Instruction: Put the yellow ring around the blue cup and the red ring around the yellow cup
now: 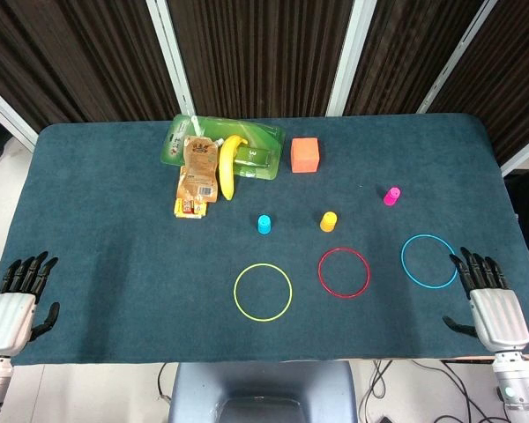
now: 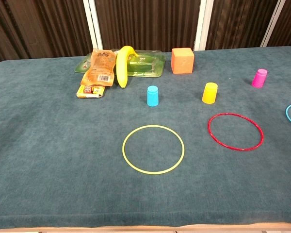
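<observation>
Left robot hand hovers released at the desk edge. Yellow ring lies flat just below the blue cup, red ring below the yellow cup, neither placed yet. Right robot hand released too.

Dark slatted panels behind teal-covered table.

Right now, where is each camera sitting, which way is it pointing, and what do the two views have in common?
Head view: high above the near table edge, looking steeply down on the dark teal cloth-covered table; left hand and right hand hover open at the near corners.
Chest view: lower, at the near edge, facing across the tabletop toward the dark curtains; no robot body shows.
Shared: small blue plastic cup, small yellow plastic cup, thin yellow ring, thin red ring.
</observation>
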